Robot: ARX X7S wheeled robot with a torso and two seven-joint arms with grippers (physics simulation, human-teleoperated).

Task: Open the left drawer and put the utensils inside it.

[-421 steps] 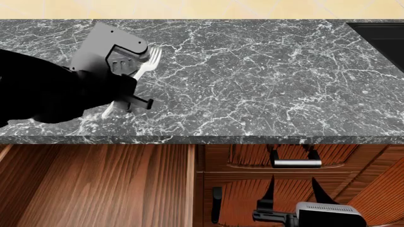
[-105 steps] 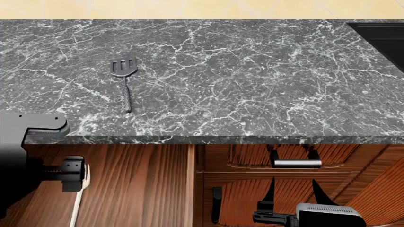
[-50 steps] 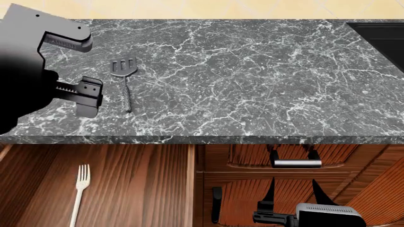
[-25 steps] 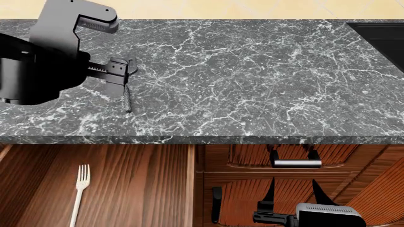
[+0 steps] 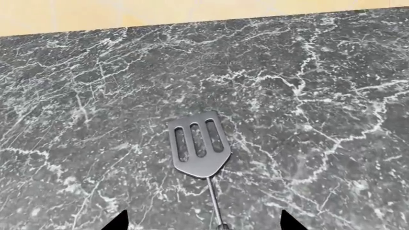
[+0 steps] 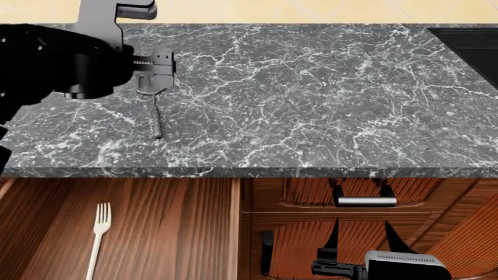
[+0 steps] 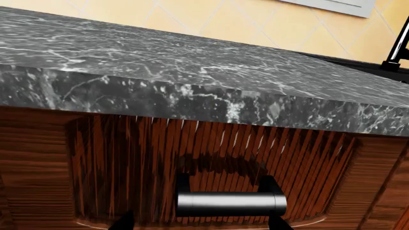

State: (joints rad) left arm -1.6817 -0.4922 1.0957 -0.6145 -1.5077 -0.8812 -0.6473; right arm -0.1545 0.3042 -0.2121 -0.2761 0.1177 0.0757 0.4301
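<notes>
The dark grey slotted spatula (image 5: 198,149) lies flat on the marble counter, its thin handle (image 6: 158,120) pointing toward the counter's front edge. My left gripper (image 6: 158,74) hovers open over the spatula's head, hiding it in the head view. In the left wrist view the handle runs between the two fingertips (image 5: 119,222) without touching them. The white fork (image 6: 98,232) lies on the striped floor of the left drawer (image 6: 171,227), which is pulled out under the counter. My right gripper (image 6: 362,224) stands open and empty, low at the right.
The right gripper faces the shut right drawer's silver bar handle (image 7: 231,203), apart from it. A black cabinet handle (image 6: 267,252) shows below. A black sink (image 6: 469,46) is set into the counter's far right corner. The counter's front edge (image 6: 249,172) overhangs both drawers.
The left gripper let go of the fork in the drawer, then rose and moved right over the counter to above the spatula's head. The right arm has not moved.
</notes>
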